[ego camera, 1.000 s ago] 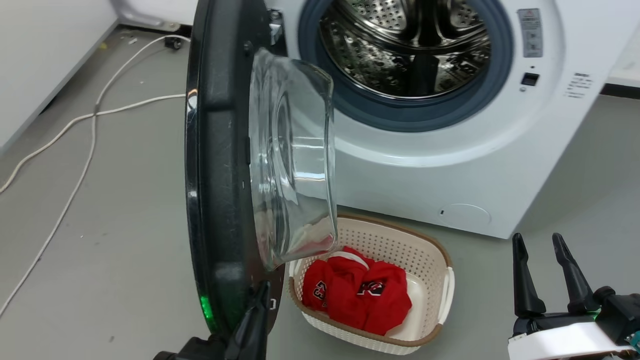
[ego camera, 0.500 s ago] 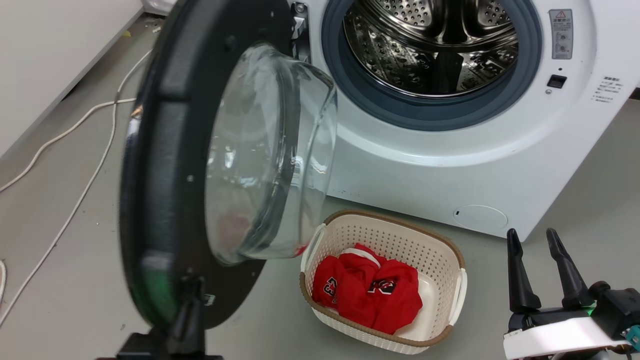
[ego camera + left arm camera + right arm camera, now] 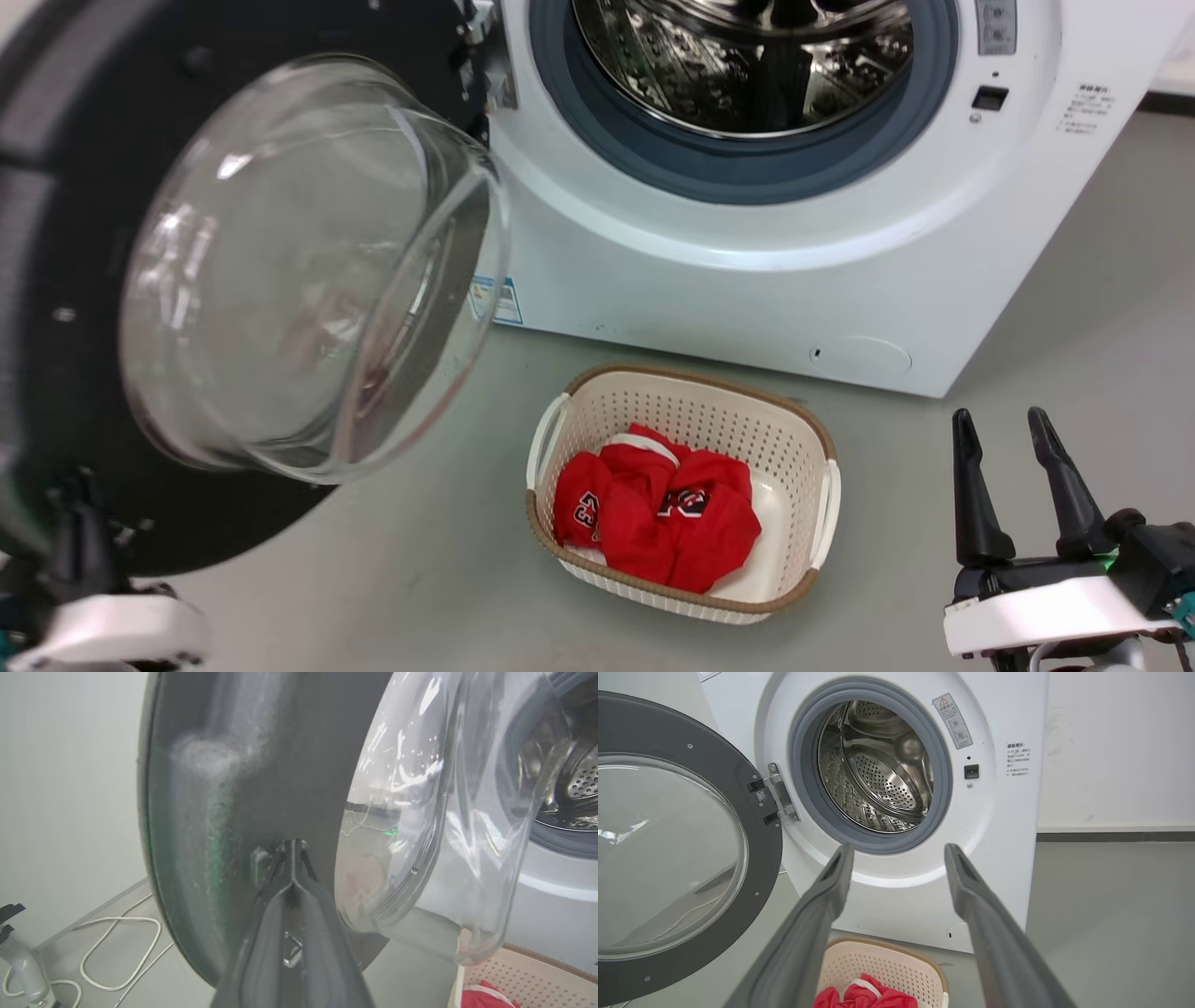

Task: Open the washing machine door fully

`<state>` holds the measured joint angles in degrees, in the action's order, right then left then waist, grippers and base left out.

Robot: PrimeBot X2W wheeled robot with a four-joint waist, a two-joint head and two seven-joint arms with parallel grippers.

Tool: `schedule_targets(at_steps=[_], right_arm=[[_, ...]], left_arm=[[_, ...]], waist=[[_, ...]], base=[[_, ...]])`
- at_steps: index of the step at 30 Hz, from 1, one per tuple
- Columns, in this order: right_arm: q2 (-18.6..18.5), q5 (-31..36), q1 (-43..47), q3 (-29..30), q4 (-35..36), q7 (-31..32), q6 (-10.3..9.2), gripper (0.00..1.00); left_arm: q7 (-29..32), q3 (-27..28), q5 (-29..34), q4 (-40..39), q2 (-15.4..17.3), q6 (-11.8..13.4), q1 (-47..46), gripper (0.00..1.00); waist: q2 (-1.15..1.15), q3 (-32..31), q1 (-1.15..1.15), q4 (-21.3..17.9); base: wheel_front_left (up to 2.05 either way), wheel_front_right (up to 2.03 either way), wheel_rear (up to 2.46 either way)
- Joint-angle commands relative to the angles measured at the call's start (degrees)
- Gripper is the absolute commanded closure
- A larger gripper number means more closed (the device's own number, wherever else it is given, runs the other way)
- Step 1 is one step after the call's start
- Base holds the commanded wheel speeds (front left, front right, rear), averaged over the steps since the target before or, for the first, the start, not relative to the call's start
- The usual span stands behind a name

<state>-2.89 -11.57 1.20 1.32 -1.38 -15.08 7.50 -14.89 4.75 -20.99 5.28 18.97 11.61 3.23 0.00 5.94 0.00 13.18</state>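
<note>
- Swung wider than 1 second ago, when it stood edge-on to the head camera, the washing machine door (image 3: 308, 271) turns its inner face toward the head camera.
- 2 grippers: the left gripper (image 3: 79, 490) sits low at the door's bottom edge. In its wrist view its 2 fingers are pressed together, tips against a small catch on the door's black inner face (image 3: 292, 858). Whether they pinch that catch I cannot tell.
- The right gripper (image 3: 997, 425) hangs clear above the grey floor, fingers spread wide and empty.
- 1 door: a black round frame with a bulging clear glass bowl, hinged at the left of the opening and standing well out from it.
- 1 cream basket (image 3: 700, 411) stands on the floor just before the machine, holding red clothing (image 3: 653, 513).
- 1 white washing machine (image 3: 728, 299), its steel drum (image 3: 747, 56) bare inside a grey ring.
</note>
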Motion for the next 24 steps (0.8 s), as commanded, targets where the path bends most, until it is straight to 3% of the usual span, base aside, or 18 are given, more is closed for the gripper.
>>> schedule_targets(at_steps=[1, 16, 24], right_arm=[[0.04, 0.46, -1.11, 0.07, 0.21, -0.11, -0.02, 0.00], [0.04, 3.39, -4.14, 0.42, -0.37, -0.11, -0.02, 0.00], [0.03, 2.43, -3.03, 0.07, -1.50, -0.11, -0.02, 0.00]], left_arm=[[-0.41, 2.26, 0.03, 0.46, 0.18, -0.29, -1.65, 1.00], [-0.27, 14.75, 3.86, 15.62, 2.85, -9.61, -13.58, 1.00], [-0.29, 19.11, 6.72, 17.00, 0.64, -12.59, -11.93, 1.00]], waist=[[0.00, 1.09, 0.00, -0.61], [0.00, 4.70, 0.00, -1.97], [0.00, 1.44, 0.00, -3.23]], base=[[0.00, 0.00, 0.00], [0.00, 0.00, 0.00], [0.00, 0.00, 0.00]])
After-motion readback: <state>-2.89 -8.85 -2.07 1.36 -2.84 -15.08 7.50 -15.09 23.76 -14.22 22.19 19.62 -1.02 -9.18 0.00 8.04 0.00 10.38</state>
